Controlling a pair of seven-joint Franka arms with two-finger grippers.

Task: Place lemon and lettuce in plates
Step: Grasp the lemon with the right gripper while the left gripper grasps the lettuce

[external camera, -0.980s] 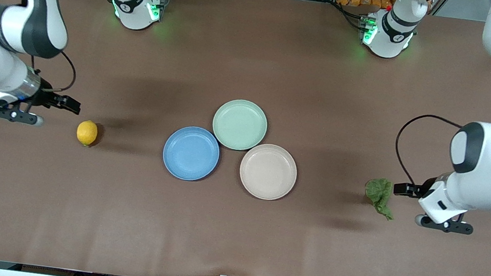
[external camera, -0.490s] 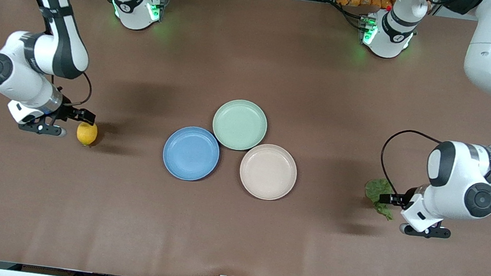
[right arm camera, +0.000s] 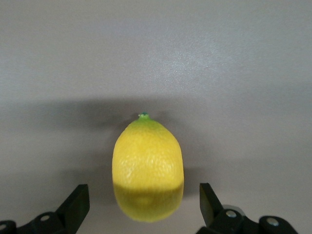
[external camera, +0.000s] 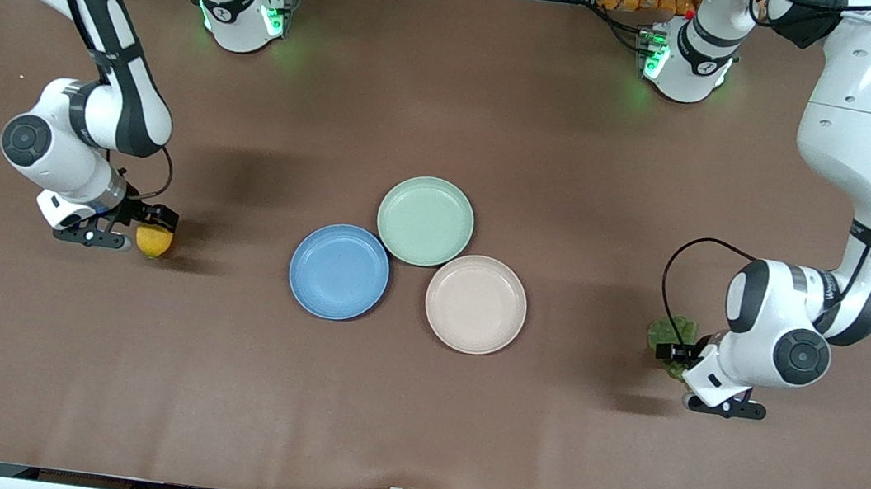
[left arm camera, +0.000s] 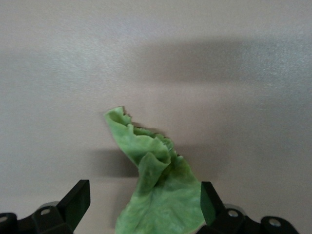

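- Right now both arms are low at the table's two ends, each lining up on its own item; neither item is gripped yet.
- Right gripper [external camera: 142, 232] sits low at the lemon [external camera: 153, 241], which lies on the brown table [external camera: 413, 425] toward the right arm's end, well apart from the plates.
- From the right wrist view, the lemon [right arm camera: 147, 173] rests between two spread fingers [right arm camera: 73, 204], one on each side, with clear gaps; nothing is held.
- Left gripper [external camera: 679, 359] is low over the lettuce leaf [external camera: 670, 333], toward the left arm's end of the table.
- From the left wrist view, the wrinkly lettuce [left arm camera: 158, 187] lies flat between wide-open fingertips [left arm camera: 75, 200], its narrow tail pointing away from the gripper; nothing is held.
- Three plates cluster touching at the table's centre: blue plate [external camera: 339, 271], beige-pink plate [external camera: 475, 304], and a mint-green plate [external camera: 425, 221], all empty.
- To do this step well, I judge each gripper should centre on its item before closing: the round lemon could roll out of an off-centre pinch.
- Likewise, the thin leaf probably needs the fingertips right down at the table, closing on its bunched middle fold.
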